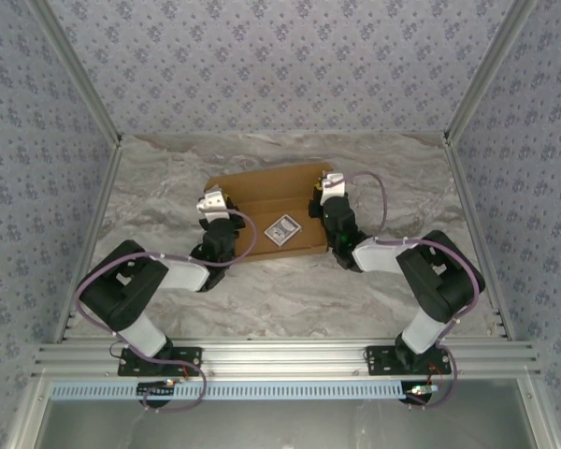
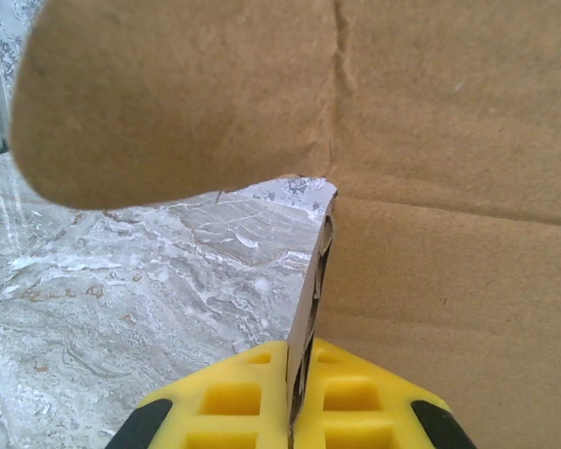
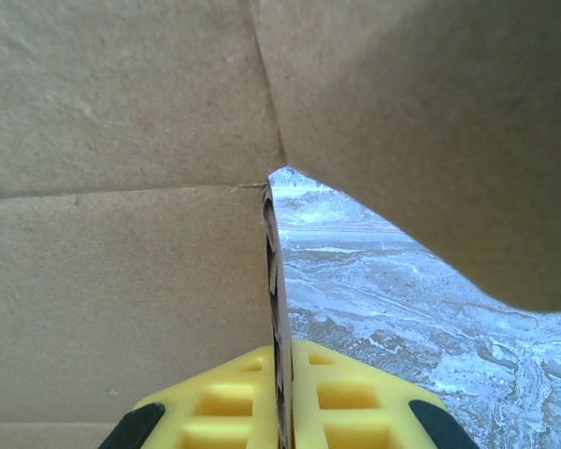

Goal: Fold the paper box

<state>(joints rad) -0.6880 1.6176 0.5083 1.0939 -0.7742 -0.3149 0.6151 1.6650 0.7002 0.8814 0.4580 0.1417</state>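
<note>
Top external: paper box lies mid-table, nearer the far edge | left gripper clamped on its left flap edge, right gripper pinched on its right flap | risk: uneven pulls may tear the thin cardboard or let it slip free.

The paper box lay in the middle of the table, my left gripper at its left edge, my right gripper at its right, a card on it.
</note>
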